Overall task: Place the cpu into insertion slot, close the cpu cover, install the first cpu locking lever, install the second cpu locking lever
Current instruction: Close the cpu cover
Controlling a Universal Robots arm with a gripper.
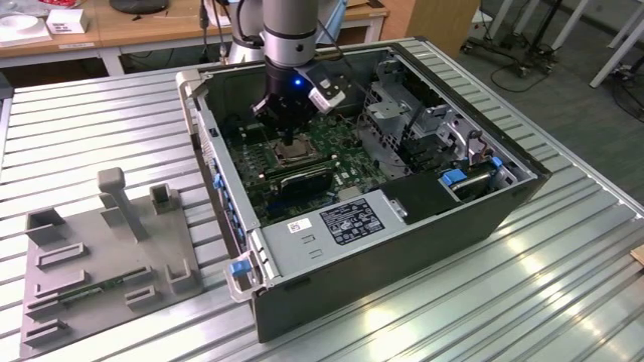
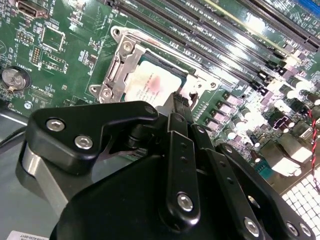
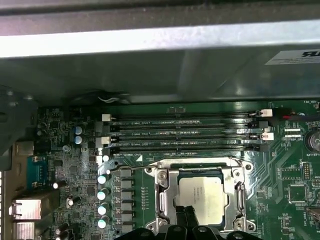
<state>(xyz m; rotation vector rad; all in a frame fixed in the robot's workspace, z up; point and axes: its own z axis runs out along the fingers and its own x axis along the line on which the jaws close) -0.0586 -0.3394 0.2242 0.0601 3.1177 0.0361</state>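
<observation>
Gripper (image 2: 178, 100) sits nearest the lens in the second wrist view, its black housing low. Its fingers (image 2: 175, 150) are pinched together with nothing seen between them, and the tips sit right at the rim of the cpu cover (image 2: 119, 67). Under it the cpu (image 2: 147, 85) is seated in the insertion slot (image 3: 200, 172), silver top showing through the cut-out, cover lying flat around it. Just past the socket edge, long memory slots (image 3: 180, 134) run parallel with little gap; a capacitor row (image 3: 102, 195) is close on one side. Beyond the slots is the grey chassis wall (image 3: 150, 65). In the exterior view the arm points straight down into the open computer case (image 1: 403, 256). There is free room above the board, the drive cage (image 1: 403, 121) crowds the exterior view's right, and the case wall is on its left. The case sits on a slatted metal table (image 1: 523, 302), with a grey parts fixture (image 1: 101, 264) well apart at the exterior view's left.
</observation>
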